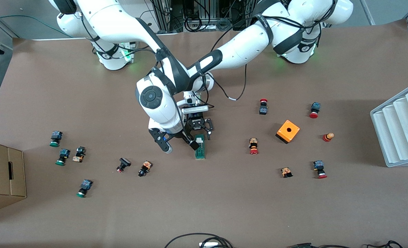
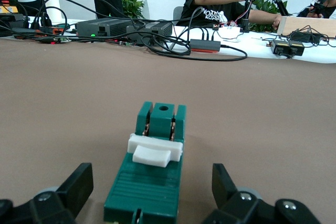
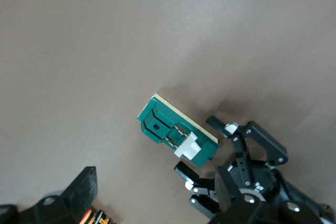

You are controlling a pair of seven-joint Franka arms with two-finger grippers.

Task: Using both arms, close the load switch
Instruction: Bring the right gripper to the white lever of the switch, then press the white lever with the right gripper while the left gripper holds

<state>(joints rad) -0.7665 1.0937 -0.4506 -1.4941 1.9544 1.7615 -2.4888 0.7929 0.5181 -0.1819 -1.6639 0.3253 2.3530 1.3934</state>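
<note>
Matt green plastic load switch [image 2: 148,182]; smooth matt brown table [image 1: 224,199] covering

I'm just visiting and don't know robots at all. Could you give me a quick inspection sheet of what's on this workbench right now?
Surface: brown table, flat.
Job's things: green load switch lying mid-table, white lever on top.
Clutter: red- and green-capped push-buttons scattered; orange box; cardboard box; grey tray.
Grippers: left gripper open, straddling the switch's end; right gripper open beside it.
Cables: black cable hanging from the left arm.
Surroundings: people at a desk.
</note>
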